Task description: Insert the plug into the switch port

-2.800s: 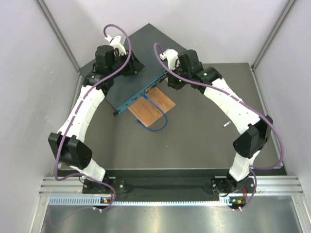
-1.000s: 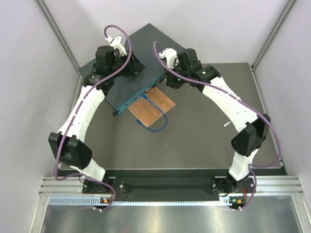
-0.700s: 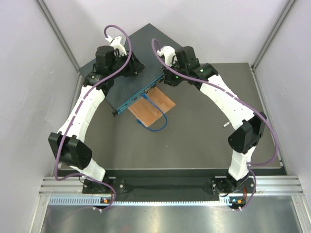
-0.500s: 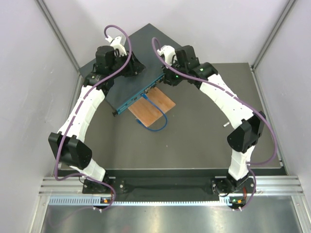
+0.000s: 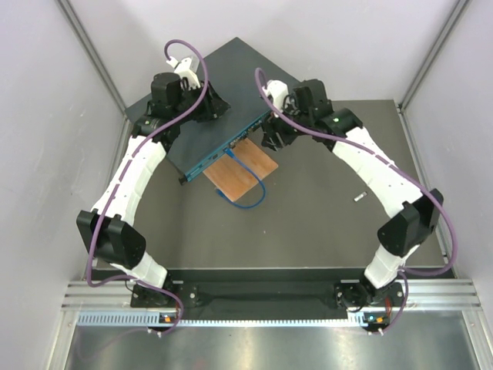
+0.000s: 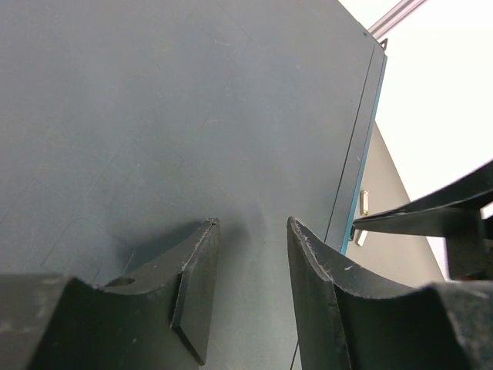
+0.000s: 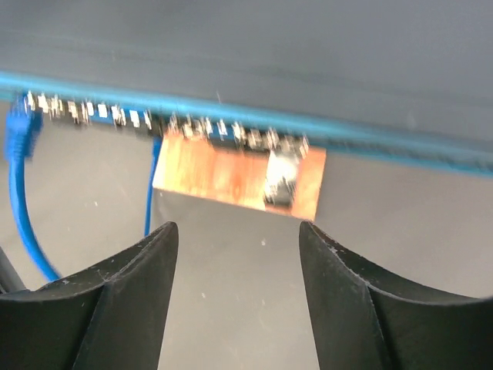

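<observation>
Diagonally across the bench (image 5: 323,216), one switch (image 5: 231,77) runs its long axis from near-left to far-right, with its port row (image 7: 192,125) facing near-right. One wooden board (image 5: 240,171) lies against that face. One blue cable (image 5: 254,193) crosses the board to one plug (image 7: 21,127), seemingly seated in a port. The plug is left of the right end effector (image 7: 236,231), the nearer one, which is spread wide and empty. The left end effector (image 6: 253,227), half-spread and empty, sits over the switch top.

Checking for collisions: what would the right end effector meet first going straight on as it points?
Likely the switch's port face, ahead of the open right end effector; depth is unclear, so the table might come first.
</observation>
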